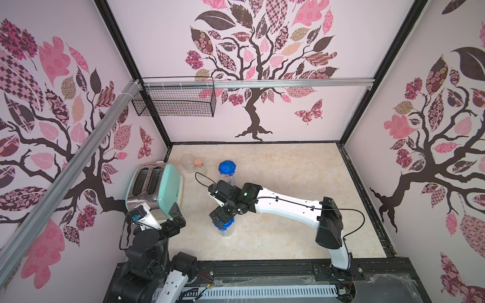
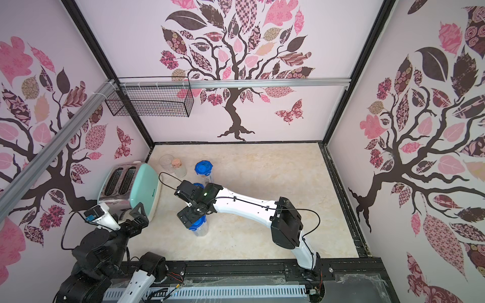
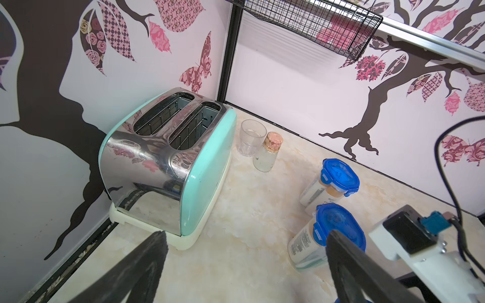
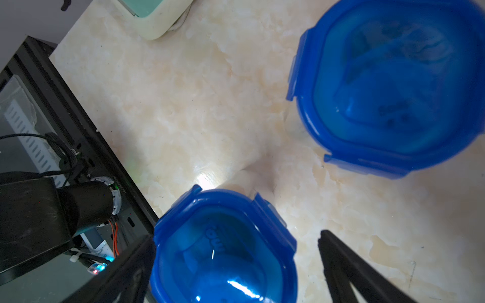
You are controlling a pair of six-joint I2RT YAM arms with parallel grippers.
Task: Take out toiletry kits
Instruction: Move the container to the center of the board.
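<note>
The toiletry kits are inside clear canisters with blue clip lids. White bottles (image 3: 313, 190) show through the walls in the left wrist view. One canister (image 1: 227, 168) stands at the back. A second canister (image 3: 338, 225) is mostly hidden under my right arm in both top views. The nearest canister (image 1: 223, 227) stands under my right gripper (image 1: 220, 216). That gripper (image 4: 237, 237) is open, its fingers straddling the blue lid (image 4: 223, 251) from above. My left gripper (image 3: 246, 233) is open and holds nothing. In a top view it (image 1: 178, 217) is beside the toaster's near end.
A mint and chrome toaster (image 1: 154, 186) stands at the left wall. An empty clear cup (image 1: 187, 162) and a cork-stoppered glass jar (image 1: 198, 165) stand to the right of its back end. A black wire basket (image 1: 175, 99) hangs on the back wall. The beige tabletop (image 1: 288, 168) stretches right of the arms.
</note>
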